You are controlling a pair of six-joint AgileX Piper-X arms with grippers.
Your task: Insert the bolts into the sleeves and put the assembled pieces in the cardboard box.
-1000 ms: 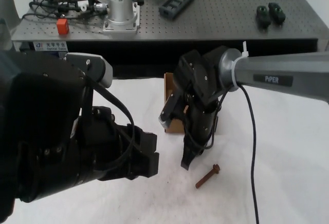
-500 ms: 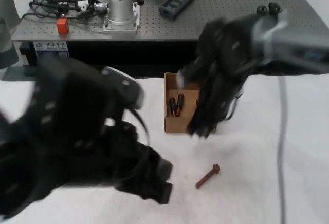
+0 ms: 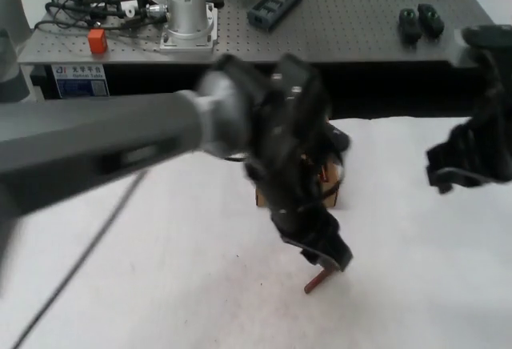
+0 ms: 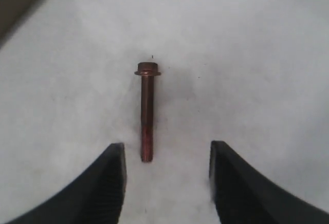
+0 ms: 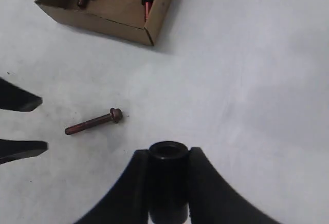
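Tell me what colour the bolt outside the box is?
Coppery reddish-brown; the bolt shows best in the left wrist view.

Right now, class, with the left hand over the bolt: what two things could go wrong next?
1. The bolt lies flat on the cloth, off-centre in the open left hand. Closing may nudge it aside or pinch cloth.
2. The right hand holds the sleeve only by its sides. A bolt gripped askew might miss the bore or knock the sleeve loose.
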